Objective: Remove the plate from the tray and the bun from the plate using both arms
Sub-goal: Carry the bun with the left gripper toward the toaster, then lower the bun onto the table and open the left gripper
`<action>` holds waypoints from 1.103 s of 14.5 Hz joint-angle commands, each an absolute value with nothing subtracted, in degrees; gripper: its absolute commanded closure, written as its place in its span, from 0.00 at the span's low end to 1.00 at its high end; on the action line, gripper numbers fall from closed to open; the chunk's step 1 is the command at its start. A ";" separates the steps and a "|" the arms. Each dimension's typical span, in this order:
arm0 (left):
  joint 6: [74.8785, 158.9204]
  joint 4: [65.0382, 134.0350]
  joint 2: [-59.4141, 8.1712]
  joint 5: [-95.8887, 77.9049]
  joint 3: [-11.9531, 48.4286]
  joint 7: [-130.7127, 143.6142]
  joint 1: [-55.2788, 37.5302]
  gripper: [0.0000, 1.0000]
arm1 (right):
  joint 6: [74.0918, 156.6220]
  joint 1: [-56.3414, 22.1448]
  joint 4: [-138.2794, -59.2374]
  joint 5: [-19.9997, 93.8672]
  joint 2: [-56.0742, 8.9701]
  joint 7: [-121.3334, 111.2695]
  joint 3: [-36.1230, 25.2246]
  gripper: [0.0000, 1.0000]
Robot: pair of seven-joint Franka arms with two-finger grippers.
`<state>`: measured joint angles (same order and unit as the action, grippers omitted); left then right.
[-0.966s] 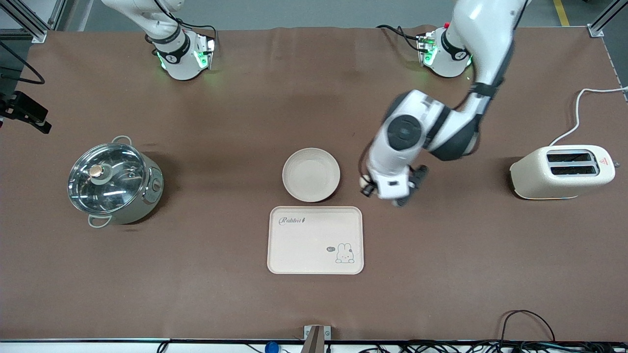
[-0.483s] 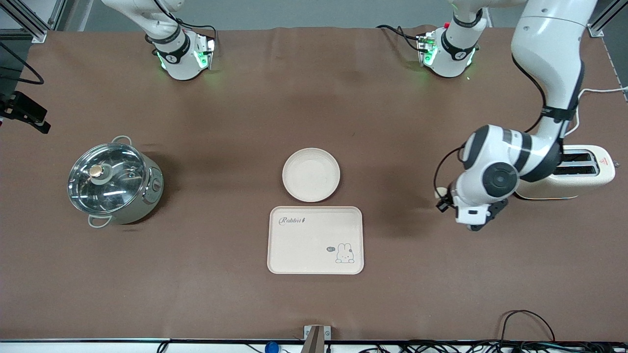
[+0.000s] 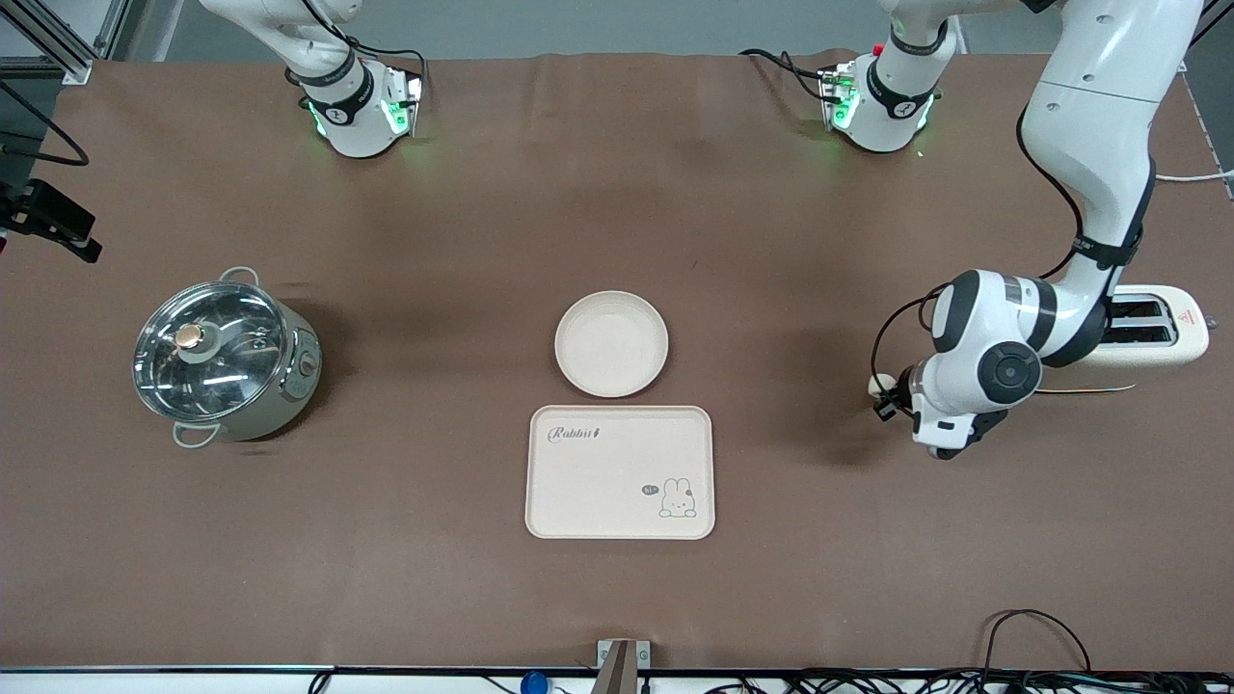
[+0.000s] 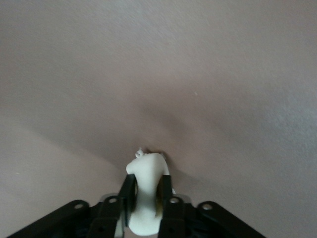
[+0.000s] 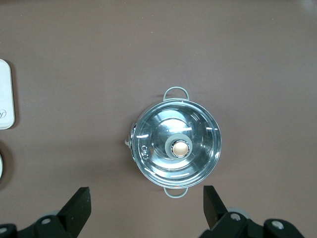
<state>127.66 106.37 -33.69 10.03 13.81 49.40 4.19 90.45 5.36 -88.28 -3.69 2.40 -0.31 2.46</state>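
Nearest the front camera's edge of the brown table [image 3: 386,578], midway along it, lies the flat cream rounded-rectangle tray [image 3: 620,471] with its "Rabbit" script and bunny, and it's bare. Just farther from the camera, the round shallow cream-white plate [image 3: 611,343] sits on the table, close beside the tray but off it, and it's empty too. So both removals look done, bar the set-down!

Now toward the left arm's end of the table: the left gripper [image 3: 885,397] has swung out here from beside the plate within the last second and has slowed to a crawl, now low over bare table just beside the cream toaster [image 3: 1147,333]. The left wrist view shows its black fingers opening on the small pale cream bun [image 4: 147,191], still upright between them, the table close beneath. My call: it's already down and letting go.

The right arm waits, its gripper [image 5: 146,210] high above the steel pot with a glass lid [image 5: 177,148] at the right arm's end, fingers spread wide, holding nothing.
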 commanded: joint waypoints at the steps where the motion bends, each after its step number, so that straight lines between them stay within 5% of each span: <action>1: 127.79 106.44 -33.05 11.07 14.15 49.66 4.04 0.00 | 90.00 6.07 -87.98 -3.96 2.37 -0.62 3.16 0.00; 5: 125.78 105.91 -28.76 11.07 14.94 50.44 4.22 0.00 | 90.00 6.06 -88.07 -3.96 2.37 -0.44 3.16 0.00; 9: 115.08 101.79 -19.53 11.07 17.75 49.40 4.39 0.00 | 89.82 6.06 -88.07 -3.96 2.37 -0.44 3.16 0.00; 16: 91.96 80.18 -15.47 9.67 20.91 33.26 4.74 0.00 | 89.91 5.98 -87.98 -3.95 2.37 -0.44 3.25 0.00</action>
<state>97.66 87.15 -13.97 10.01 19.74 39.02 4.09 90.08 5.36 -88.28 -3.69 2.39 -0.31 2.61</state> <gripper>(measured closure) 0.000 0.000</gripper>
